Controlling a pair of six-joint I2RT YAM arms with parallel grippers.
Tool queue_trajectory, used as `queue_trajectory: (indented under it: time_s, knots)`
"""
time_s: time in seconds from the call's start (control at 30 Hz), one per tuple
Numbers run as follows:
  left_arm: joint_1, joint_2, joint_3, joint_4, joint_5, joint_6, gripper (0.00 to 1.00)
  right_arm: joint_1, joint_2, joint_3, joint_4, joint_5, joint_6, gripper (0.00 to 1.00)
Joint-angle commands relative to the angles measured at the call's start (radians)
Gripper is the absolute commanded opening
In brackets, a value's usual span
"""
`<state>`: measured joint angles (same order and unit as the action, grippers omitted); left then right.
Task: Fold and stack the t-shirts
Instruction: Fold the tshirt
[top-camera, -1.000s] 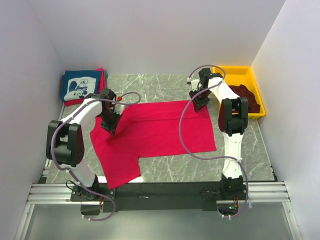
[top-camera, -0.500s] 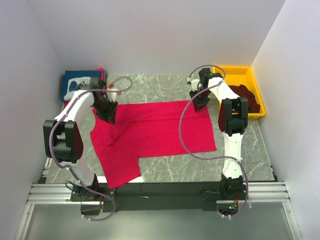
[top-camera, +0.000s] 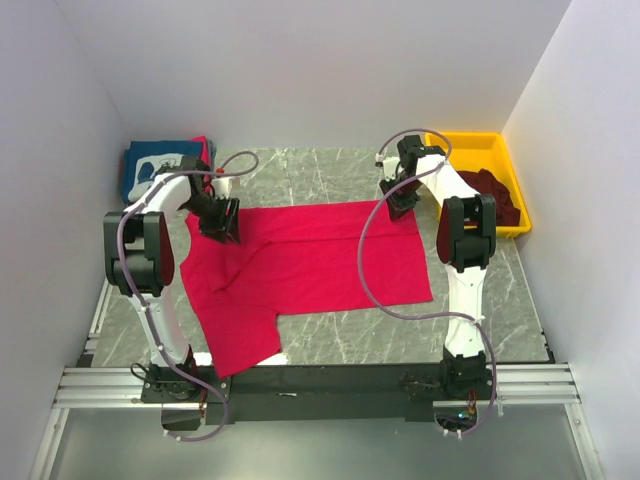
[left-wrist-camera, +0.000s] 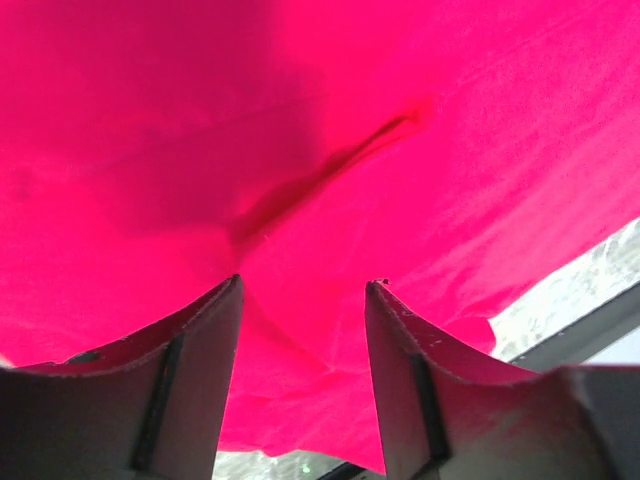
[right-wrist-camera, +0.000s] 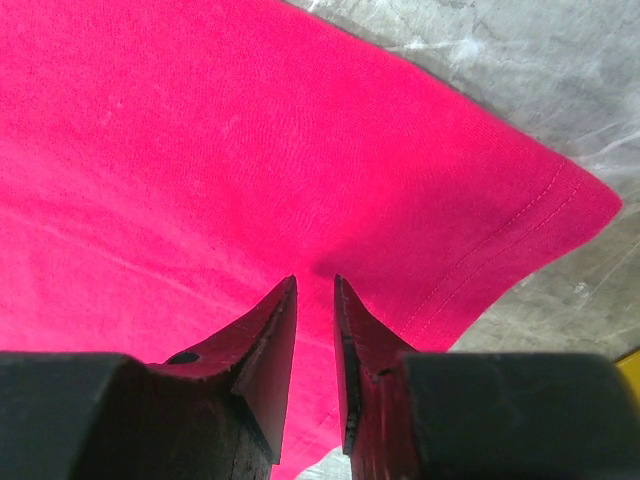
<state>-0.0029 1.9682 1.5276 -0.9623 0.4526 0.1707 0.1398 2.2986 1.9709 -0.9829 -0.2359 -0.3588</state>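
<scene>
Covering most of the middle of the grey marble bench (top-camera: 330, 170), a bright red t-shirt (top-camera: 310, 265) lies spread open and nearly flat. Its body reaches toward the right side, and one sleeve hangs toward the near edge, close to the base of the left arm. Some soft creases run across the cloth on its left part.

At the far right corner stands a yellow bin (top-camera: 470, 148), just beside the wall, with dark maroon shirts (top-camera: 497, 195) piled loosely inside it. At the far left corner a navy blue shirt (top-camera: 150, 170) with a white print lies folded, partly hidden behind the left arm.

The left end effector (top-camera: 222, 222) is over the far left corner of the red t-shirt. In the left wrist view its two fingers (left-wrist-camera: 190, 350) stand clearly apart, released, and only the red cloth with one dark fold shows beyond the gap; nothing is held between them.

The right end effector (top-camera: 398, 200) is at the far right corner of the same t-shirt. In the right wrist view its fingers (right-wrist-camera: 265, 340) leave only a narrow slit, with their tips down at the cloth near the stitched hem. I cannot tell whether cloth is pinched there.
</scene>
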Motion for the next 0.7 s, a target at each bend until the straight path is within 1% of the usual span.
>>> queue_trajectory:
  time_s: [0.0,0.07,0.17,0.27,0.3,0.33,0.37,0.4,0.47,0.5,0.57,0.63,0.67]
  knots:
    - [-0.003,-0.003,-0.032,0.039,0.046,-0.020,0.58,0.004,-0.071,-0.007,0.016,0.007,0.007,0.29]
    - [-0.009,0.003,-0.046,0.053,0.037,-0.028,0.58,0.004,-0.070,-0.007,0.015,0.003,0.006,0.29]
    - [-0.028,0.011,-0.072,0.076,0.005,-0.022,0.55,0.003,-0.059,0.006,0.006,0.006,0.006,0.29]
    - [-0.052,0.023,-0.087,0.074,0.008,-0.014,0.45,0.004,-0.051,0.023,-0.002,0.006,0.004,0.29]
    - [-0.061,0.014,-0.090,0.068,0.033,-0.007,0.40,0.004,-0.050,0.029,-0.005,0.007,0.003,0.29]
    - [-0.072,0.005,-0.092,0.059,0.043,-0.004,0.36,0.004,-0.050,0.031,-0.008,0.009,0.003,0.29]
    - [-0.095,-0.009,-0.093,0.048,0.060,0.001,0.33,0.004,-0.050,0.031,-0.010,0.010,0.000,0.29]
    - [-0.109,-0.041,-0.098,0.040,0.073,0.016,0.28,0.003,-0.050,0.029,-0.010,0.018,-0.003,0.29]
    - [-0.150,-0.074,-0.104,0.008,0.095,0.035,0.24,0.001,-0.057,0.025,-0.007,0.023,-0.006,0.29]
    - [-0.163,-0.097,-0.112,-0.004,0.103,0.056,0.20,-0.002,-0.059,0.020,-0.004,0.021,-0.008,0.29]
    - [-0.180,-0.118,-0.115,-0.039,0.135,0.078,0.18,-0.005,-0.062,0.022,-0.002,0.023,-0.006,0.29]
    - [-0.168,-0.153,-0.116,-0.017,0.109,0.055,0.27,-0.011,-0.059,0.036,-0.010,0.021,-0.006,0.29]
    - [-0.142,-0.163,-0.121,0.025,0.050,0.037,0.34,-0.012,-0.057,0.039,-0.014,0.018,-0.005,0.29]
